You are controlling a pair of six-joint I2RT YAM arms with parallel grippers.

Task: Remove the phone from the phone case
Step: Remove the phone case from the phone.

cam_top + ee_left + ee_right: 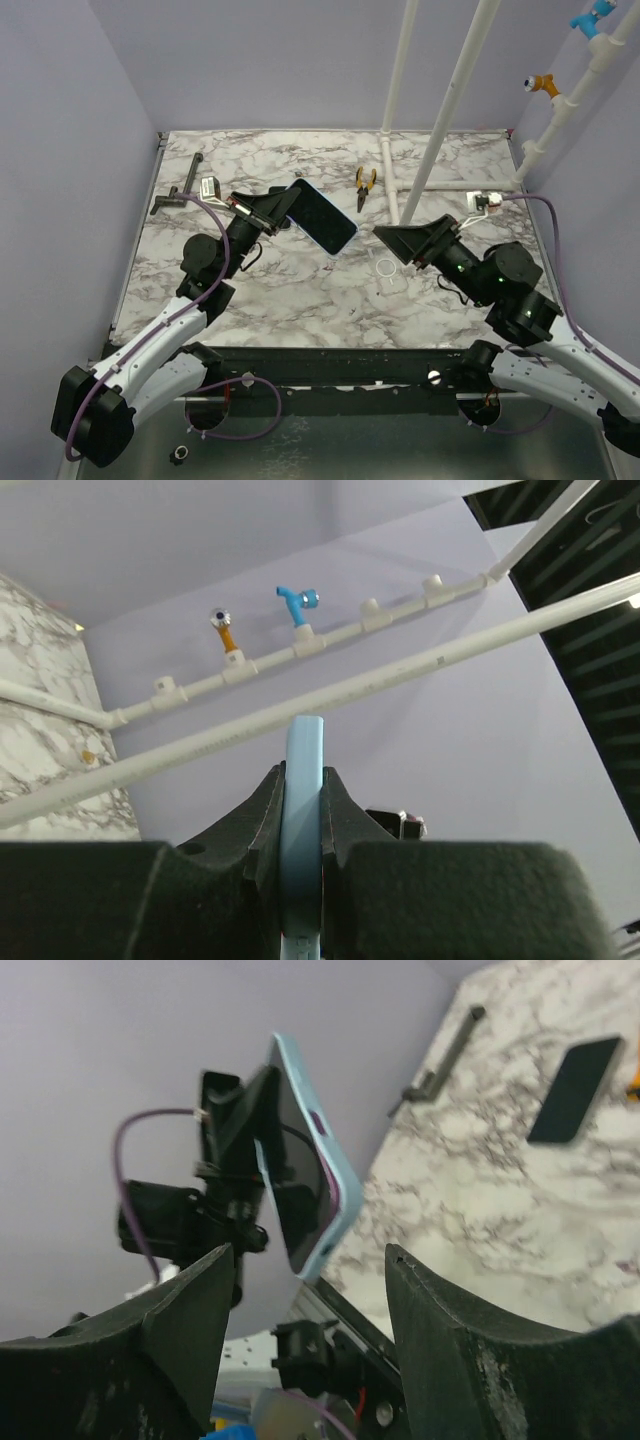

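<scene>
1. Nearest the lens in the left wrist view is the left gripper (302, 785). It is clenched on the thin edge of the light blue phone case (304, 745), which rises edge-on up the centre of the frame.
2. In the overhead view the case is held off the table (300, 300), just left of centre. Its long side runs toward the lower right.
3. A dark face fills the blue rim. I judge this to be the phone (322, 215), seated in the case.
4. The right gripper (308, 1255) is spread wide and grasps nothing. It faces the case from the right, apart from it.
5. Progress: the case is lifted and presented, but on my reading the phone has not been separated from it. The phone has yet to be pushed or pulled free while the rim is held.
6. Reservation: the upper right of the right wrist view shows a dark rectangle (575, 1078) flat on the table. I cannot tell whether it is a phone or a shadow.
7. Count:
   - grippers: two
   - phone case: one
   - phone: one confirmed
   - pliers (366, 186): one, upper centre
   - black bar (178, 190): one, upper left
   - clear item (388, 272): one, right of centre, too faint to identify
</scene>
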